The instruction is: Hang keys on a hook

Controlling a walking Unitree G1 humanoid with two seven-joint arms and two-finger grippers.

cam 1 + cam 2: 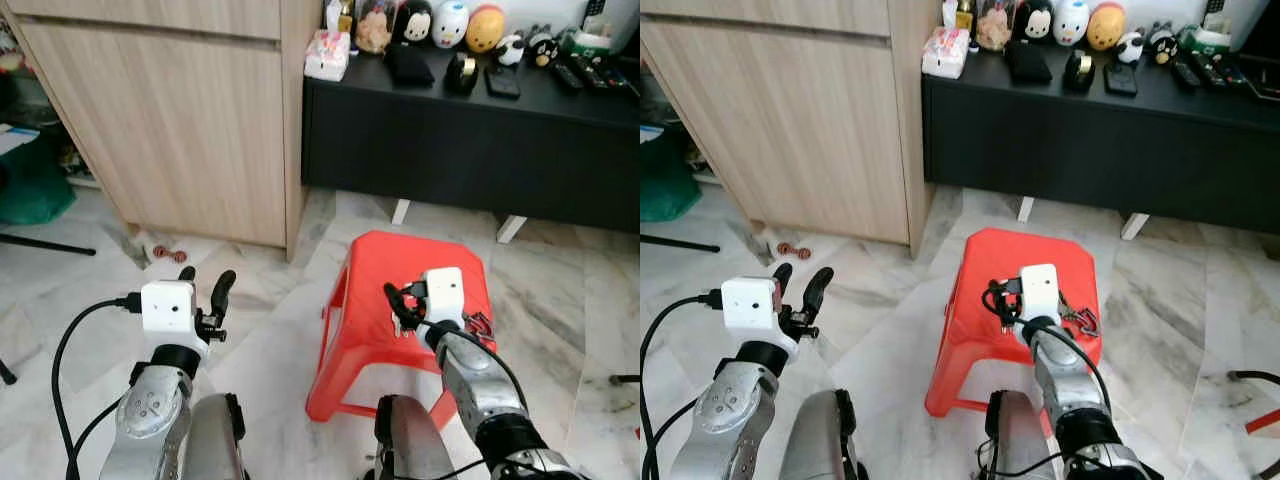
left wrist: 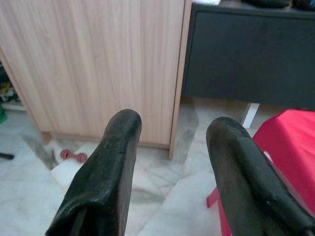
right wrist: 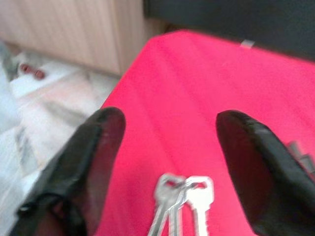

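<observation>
I have the right arm reaching forward and down over the red plastic stool [image 1: 370,270], its right gripper [image 3: 170,142] just above the seat with the two black fingers spread wide and holding nothing. The keys [image 3: 179,196], a small silver bunch, lie flat on the seat between those fingers, a little back from the tips and not touched by either. My left arm is raised beside the stool over the marble floor [image 1: 270,350], the left gripper [image 2: 172,147] also parted and empty, pointing toward the wooden cabinet [image 1: 180,110] and the black sideboard [image 1: 480,140] next to it.
</observation>
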